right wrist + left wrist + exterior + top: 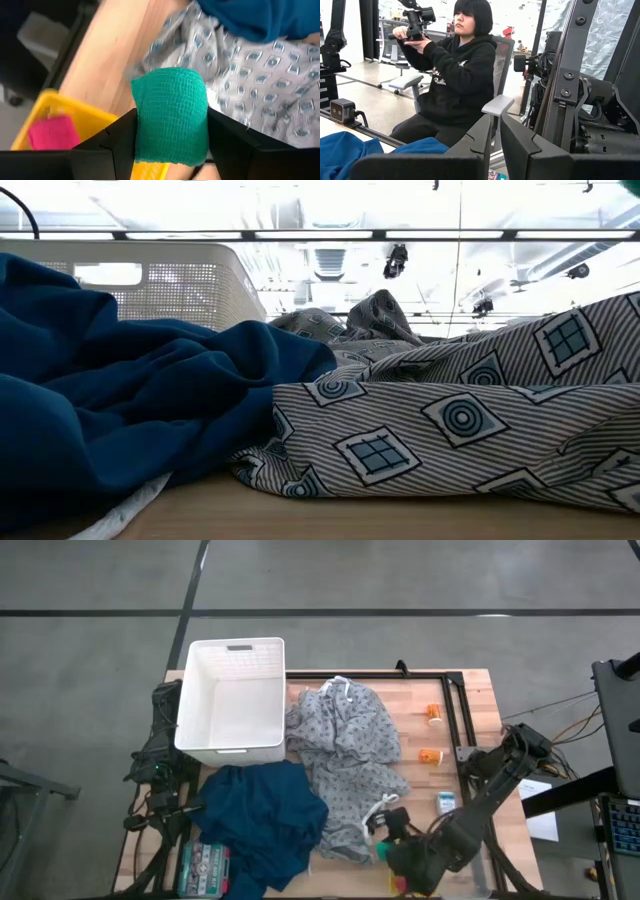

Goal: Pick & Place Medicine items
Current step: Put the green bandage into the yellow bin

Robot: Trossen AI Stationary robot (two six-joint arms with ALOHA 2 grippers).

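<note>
Your right gripper (172,145) squeezes a soft, bumpy green roll (171,117). Your left gripper's (492,145) fingers sit nearly together, empty.

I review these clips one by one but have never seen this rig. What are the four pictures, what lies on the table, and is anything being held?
Two robot arms work at a wooden table. One camera looks down from above, one sits at table height, and one rides on each wrist. On the table lie a white basket, a grey patterned cloth, a blue cloth, two orange pieces and a small white carton. The right gripper holds a green wrapped roll, seen in its wrist view. The left gripper waits shut at the table's edge, facing a seated person.
</note>
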